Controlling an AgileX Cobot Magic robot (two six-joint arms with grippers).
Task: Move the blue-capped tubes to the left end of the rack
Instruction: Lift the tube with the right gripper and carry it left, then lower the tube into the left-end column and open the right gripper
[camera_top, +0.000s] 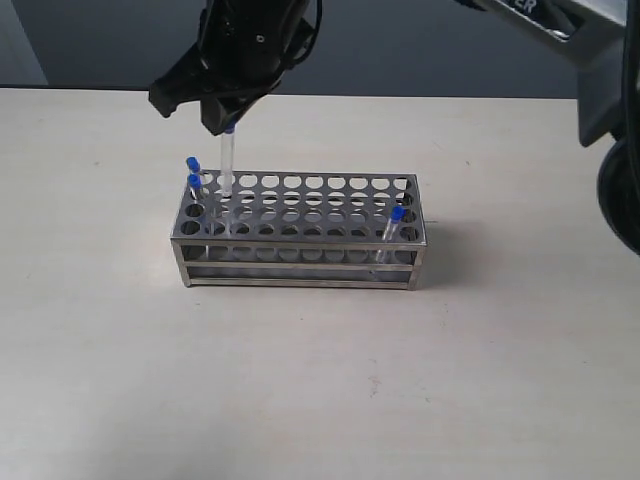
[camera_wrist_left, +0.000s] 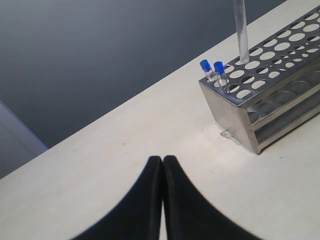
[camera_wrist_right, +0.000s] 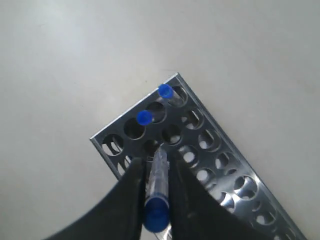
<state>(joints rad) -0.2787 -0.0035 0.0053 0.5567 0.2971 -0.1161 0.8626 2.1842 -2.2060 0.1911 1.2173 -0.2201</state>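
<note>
Over the rack's (camera_top: 300, 236) left end, your right gripper (camera_wrist_right: 156, 162) clamps a blue-capped tube (camera_top: 228, 160); lower it plumb and release only once seated.

Ext: front, above. R wrist: top-down, close. All share rack (camera_top: 300, 243).

Held tube (camera_wrist_left: 241, 30) — top cut off; rack (camera_wrist_left: 231, 116) too.
</note>
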